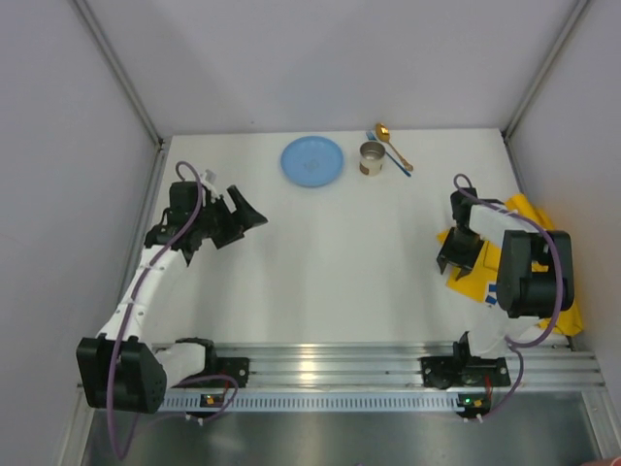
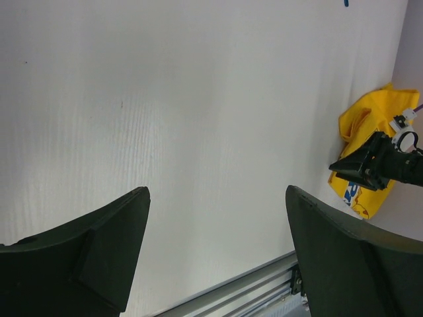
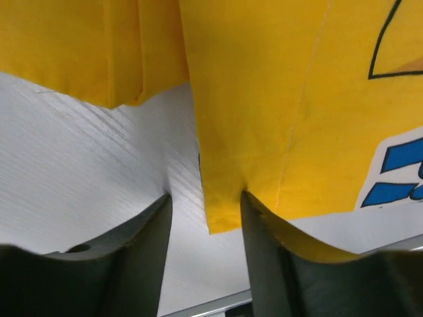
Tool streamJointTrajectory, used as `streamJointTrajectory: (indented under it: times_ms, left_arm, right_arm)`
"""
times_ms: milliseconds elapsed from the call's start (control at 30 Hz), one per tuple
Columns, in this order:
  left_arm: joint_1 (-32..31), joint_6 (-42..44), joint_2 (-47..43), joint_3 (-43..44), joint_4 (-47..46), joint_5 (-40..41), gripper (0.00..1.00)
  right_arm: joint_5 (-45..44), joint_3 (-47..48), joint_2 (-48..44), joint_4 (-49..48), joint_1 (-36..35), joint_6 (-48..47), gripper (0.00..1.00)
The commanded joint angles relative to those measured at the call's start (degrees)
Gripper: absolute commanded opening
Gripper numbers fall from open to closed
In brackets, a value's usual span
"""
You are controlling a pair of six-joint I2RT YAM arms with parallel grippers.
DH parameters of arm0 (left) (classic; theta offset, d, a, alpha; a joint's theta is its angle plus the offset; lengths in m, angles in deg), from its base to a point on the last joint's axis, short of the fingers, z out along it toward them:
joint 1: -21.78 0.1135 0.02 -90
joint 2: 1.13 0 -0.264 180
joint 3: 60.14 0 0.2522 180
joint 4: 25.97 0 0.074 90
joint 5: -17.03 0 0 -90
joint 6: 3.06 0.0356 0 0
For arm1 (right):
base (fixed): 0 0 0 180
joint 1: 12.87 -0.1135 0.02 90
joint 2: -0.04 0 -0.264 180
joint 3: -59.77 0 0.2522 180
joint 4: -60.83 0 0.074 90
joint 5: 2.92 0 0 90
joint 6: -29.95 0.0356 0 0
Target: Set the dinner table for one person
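Yellow placemat (image 1: 525, 207) lay on dinner table (image 1: 320, 262), partly under right arm (image 1: 534, 267), right gripper (image 3: 205, 198) straddled its hem, jaws parted, unclamped, left gripper (image 2: 218, 198) gaped empty well left of it, blue plate (image 1: 312, 160), cup (image 1: 372, 158), spoon (image 1: 393, 144) beyond it.

Enclosed cell. Plain pale grey back wall (image 1: 330, 58), left wall (image 1: 58, 194) and right wall (image 1: 592, 175), no markings. Aluminium left post (image 1: 116, 68) and right post (image 1: 548, 63) run down the back corners to the bench (image 1: 340, 272). Bench top is flat matte white. Silver aluminium rail (image 1: 330, 364) along its near edge, slotted strip (image 1: 330, 400) just below, then a dull grey metal surface (image 1: 340, 442). Light is soft and even, with glare on the rail only.
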Motion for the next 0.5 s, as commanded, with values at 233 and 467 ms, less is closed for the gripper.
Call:
streamJointTrajectory:
  times_ms: [233,467]
  left_arm:
    - [-0.2,0.9,-5.0,0.4,3.3,2.1,0.88]
    - [-0.2,-0.5,-8.2,-0.8,3.6,3.8,0.88]
  right_arm:
    - [0.0,-4.5,3.1,-7.7,-0.6,-0.4,0.00]
    - [7.7,1.1,-2.1,-3.0,-17.1,4.2,0.00]
